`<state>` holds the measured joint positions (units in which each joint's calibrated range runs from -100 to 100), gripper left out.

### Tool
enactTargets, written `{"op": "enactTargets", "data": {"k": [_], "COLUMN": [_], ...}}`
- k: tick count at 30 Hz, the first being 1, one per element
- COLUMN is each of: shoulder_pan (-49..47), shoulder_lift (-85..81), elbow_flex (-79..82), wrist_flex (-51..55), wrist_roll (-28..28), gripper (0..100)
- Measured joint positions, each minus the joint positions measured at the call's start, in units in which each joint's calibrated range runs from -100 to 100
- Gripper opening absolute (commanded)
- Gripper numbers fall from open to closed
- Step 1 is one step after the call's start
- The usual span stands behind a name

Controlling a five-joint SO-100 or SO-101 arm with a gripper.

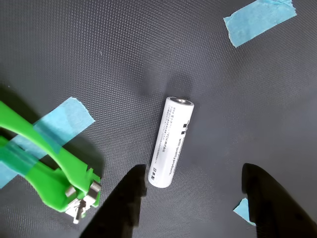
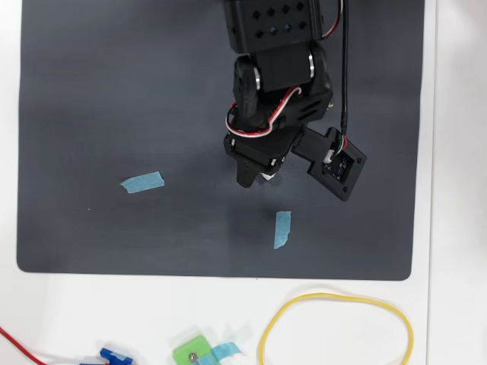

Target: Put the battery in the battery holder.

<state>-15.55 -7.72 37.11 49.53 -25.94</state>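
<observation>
- Partly open, the gripper shows two dark fingers holding nothing, one almost touching the near end of the small silver-white cylindrical battery on the dark mat.
- Approach step, by my judgement: next, centre over it, descend, close.
- Bright-green plastic battery holder, blue-taped, lies at left.

A: Where's the battery?

B: In the wrist view it lies flat on the dark mat, a white cylinder with dark print, metal cap pointing up-frame, slightly tilted.

A: And the battery holder?

B: Bright green, at the left edge, taped down with blue tape, metal contacts showing at its lower end, empty.
</observation>
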Motion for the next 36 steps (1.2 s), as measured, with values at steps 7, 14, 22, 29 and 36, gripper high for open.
{"op": "enactTargets", "data": {"k": [7, 14, 22, 29, 36], "shoulder_pan": [-2.58, -2.58, -2.58, -1.24, -1.01], "shoulder_lift": [0.85, 1.19, 1.19, 5.18, 6.71], "elbow_flex": [0.0, 0.0, 0.0, -0.09, -0.27], "wrist_flex": [-4.82, -4.82, -4.82, -5.08, -6.89], "wrist_roll": [-2.49, -5.18, -5.49, -5.49, -5.49], "gripper": [20, 20, 20, 20, 20]}}
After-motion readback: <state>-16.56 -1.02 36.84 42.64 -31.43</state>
